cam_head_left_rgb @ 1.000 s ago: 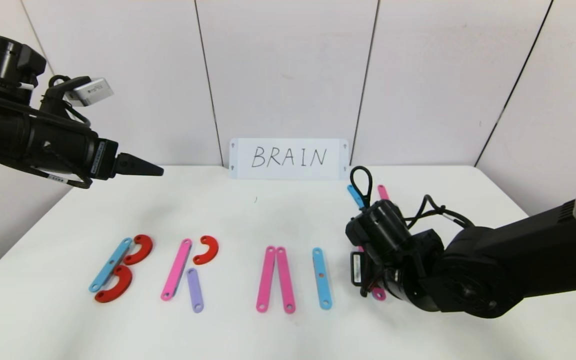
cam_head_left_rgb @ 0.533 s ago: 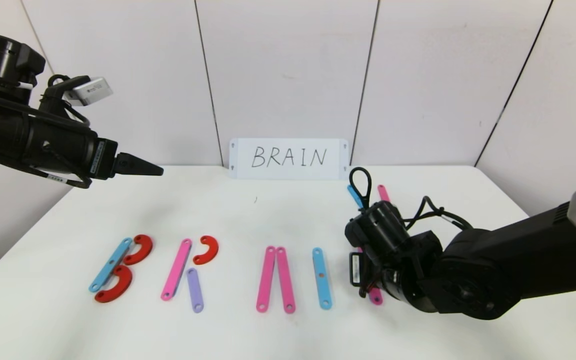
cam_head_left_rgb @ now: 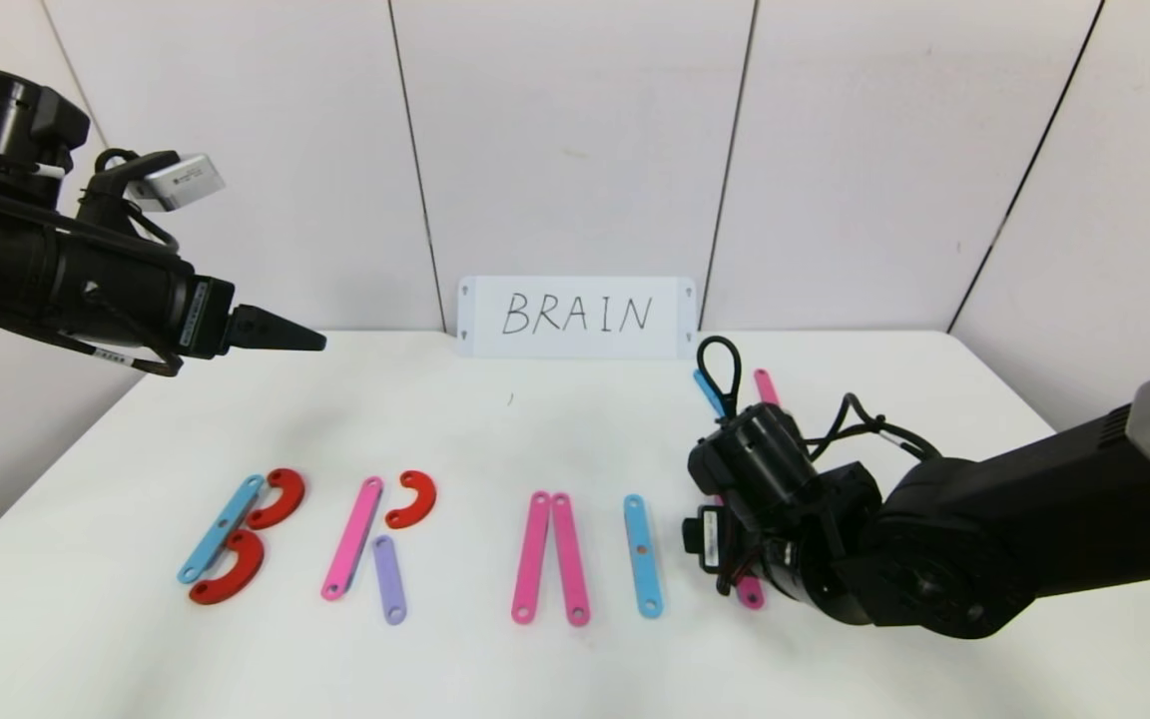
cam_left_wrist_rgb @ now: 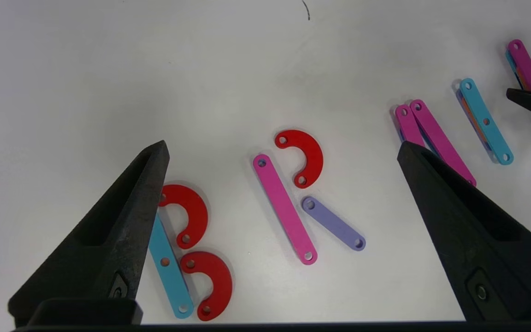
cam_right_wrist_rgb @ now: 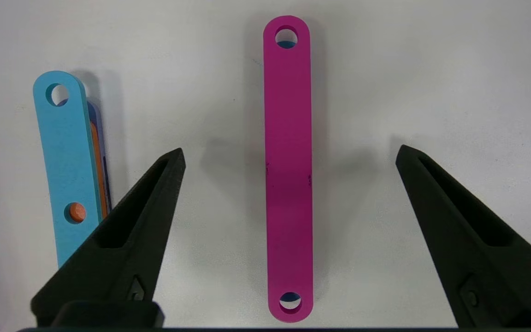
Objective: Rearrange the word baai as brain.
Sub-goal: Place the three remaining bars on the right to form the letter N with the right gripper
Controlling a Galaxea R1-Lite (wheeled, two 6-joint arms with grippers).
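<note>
The right gripper (cam_right_wrist_rgb: 288,161) is lowered over the right end of the letter row, its fingers (cam_right_wrist_rgb: 127,240) spread wide with a pink strip (cam_right_wrist_rgb: 288,170) lying flat between them and bare table (cam_head_left_rgb: 555,429) on both sides of that strip. Just beside it, a blue strip (cam_right_wrist_rgb: 67,170) forming the I is passed by one fingertip. In the head view only the near end of this pink strip (cam_head_left_rgb: 752,595) shows under the wrist. To its left the row is laid out: B (cam_head_left_rgb: 236,539), R (cam_head_left_rgb: 380,544), then two pink strips (cam_head_left_rgb: 550,557) touching at their tops. Wide open table is left behind the row up to the white BRAIN card (cam_head_left_rgb: 577,317). The left gripper (cam_left_wrist_rgb: 284,152) is held high over the table's left side, fingers wide apart and holding nothing.
</note>
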